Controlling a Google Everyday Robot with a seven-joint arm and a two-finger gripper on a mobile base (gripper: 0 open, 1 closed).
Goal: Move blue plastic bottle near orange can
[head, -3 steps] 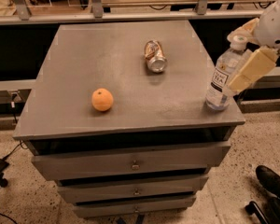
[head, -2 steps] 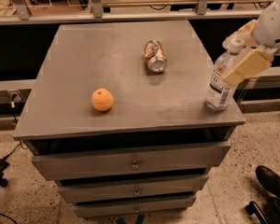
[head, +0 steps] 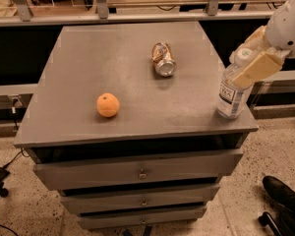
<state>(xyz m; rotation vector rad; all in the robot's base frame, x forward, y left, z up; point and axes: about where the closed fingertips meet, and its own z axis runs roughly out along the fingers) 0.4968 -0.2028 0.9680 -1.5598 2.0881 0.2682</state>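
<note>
One grey surface [head: 113, 48] over drawers [head: 137, 173]. At its right edge, pincer [head: 243, 61] at top of blue plastic bottle [head: 232, 96]; clamped on it. Bottle upright at front-right corner, well apart from orange can [head: 163, 59], lying mid-rear. Front-left, orange fruit [head: 108, 105].

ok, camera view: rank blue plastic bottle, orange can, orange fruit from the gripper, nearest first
1. blue plastic bottle: front-right corner of the cabinet, gripper at its neck.
2. orange can: lying on its side, centre-back.
3. orange fruit: front-left.
</note>
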